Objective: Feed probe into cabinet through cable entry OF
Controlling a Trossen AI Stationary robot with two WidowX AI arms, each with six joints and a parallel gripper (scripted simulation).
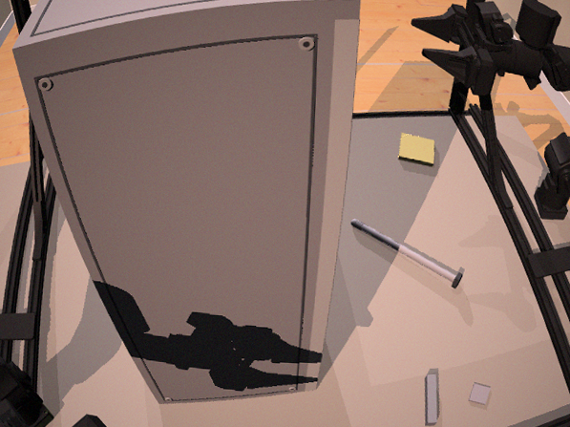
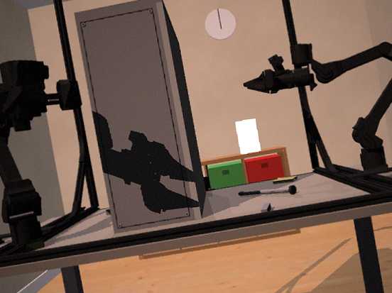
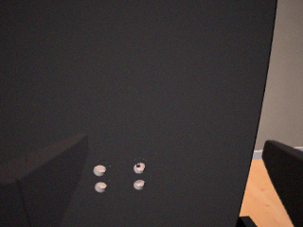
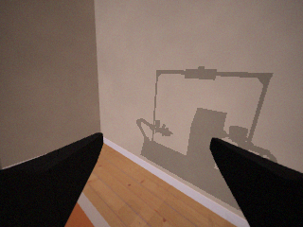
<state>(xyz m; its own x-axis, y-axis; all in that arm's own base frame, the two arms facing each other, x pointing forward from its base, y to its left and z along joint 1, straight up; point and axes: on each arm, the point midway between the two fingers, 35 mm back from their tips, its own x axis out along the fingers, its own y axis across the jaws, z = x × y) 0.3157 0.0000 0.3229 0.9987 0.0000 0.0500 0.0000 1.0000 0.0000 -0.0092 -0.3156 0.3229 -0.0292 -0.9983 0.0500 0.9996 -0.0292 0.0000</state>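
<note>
The tall grey cabinet [image 1: 188, 176] [image 2: 128, 75] [image 3: 142, 85] stands upright on the table [image 1: 417, 336] [image 2: 226, 211], front panel on, contents hidden; its dark side has four round openings, their labels too small to read. The low shelf [image 2: 285, 163] holds a green box [image 2: 226, 178] beside a red box [image 2: 264, 171]; neither interior shows. The left gripper [image 1: 418, 37] [image 2: 244, 85] [image 3: 176, 146], facing that side, and the right gripper [image 1: 87, 424] [image 2: 69, 94] [image 4: 157, 140] are spread wide, both empty. Outside the cabinet, the probe [image 1: 400, 246] [image 2: 267, 190] lies on the table, dark disc at its pale end. Smaller still: yellow pad [image 1: 416, 149] [image 2: 284, 179], grey bar [image 1: 431, 397] [image 2: 266, 207], pale square [image 1: 479, 393].
</note>
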